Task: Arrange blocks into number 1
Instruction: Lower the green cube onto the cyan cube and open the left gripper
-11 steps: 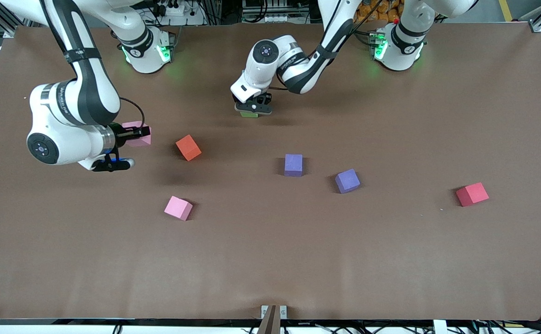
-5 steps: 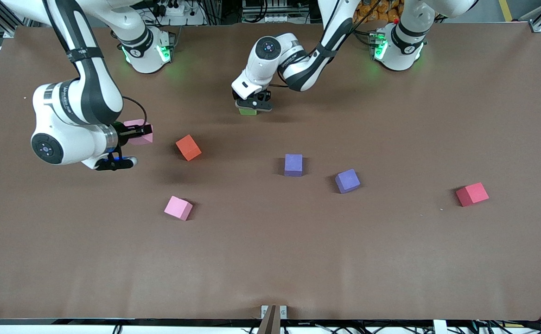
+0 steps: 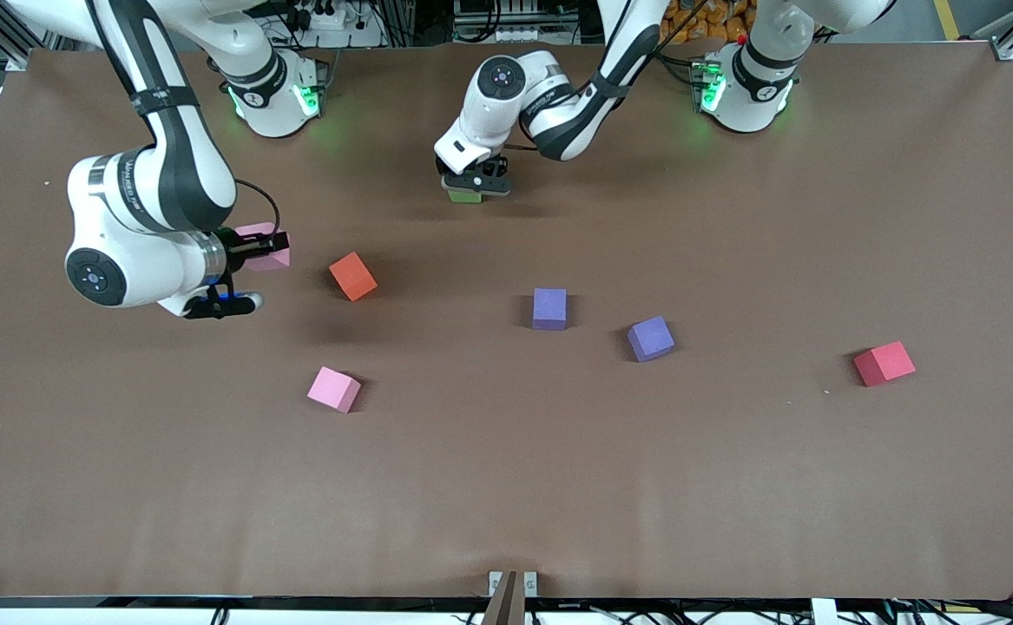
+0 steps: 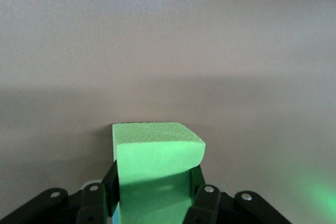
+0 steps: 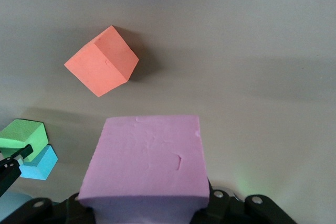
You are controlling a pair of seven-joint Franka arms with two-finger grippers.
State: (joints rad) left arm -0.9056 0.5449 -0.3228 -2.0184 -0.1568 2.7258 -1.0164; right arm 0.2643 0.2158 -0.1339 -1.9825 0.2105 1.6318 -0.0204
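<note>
Left fingers (image 4: 109, 190) clamped on green block (image 4: 155, 156), right fingers (image 5: 216, 195) on pink block (image 5: 147, 161); light blue block (image 5: 38, 163) only in the wrist views.

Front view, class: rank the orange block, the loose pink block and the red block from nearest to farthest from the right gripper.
From the right gripper, shut on a pink block:
1. Orange block, just beside it, toward the table's middle.
2. Loose pink block, nearer the front camera.
3. Red block, at the left arm's end.

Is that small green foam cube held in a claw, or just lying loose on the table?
Held. In the left wrist view the left gripper has its fingers pressed against both sides of the green foam cube.
</note>
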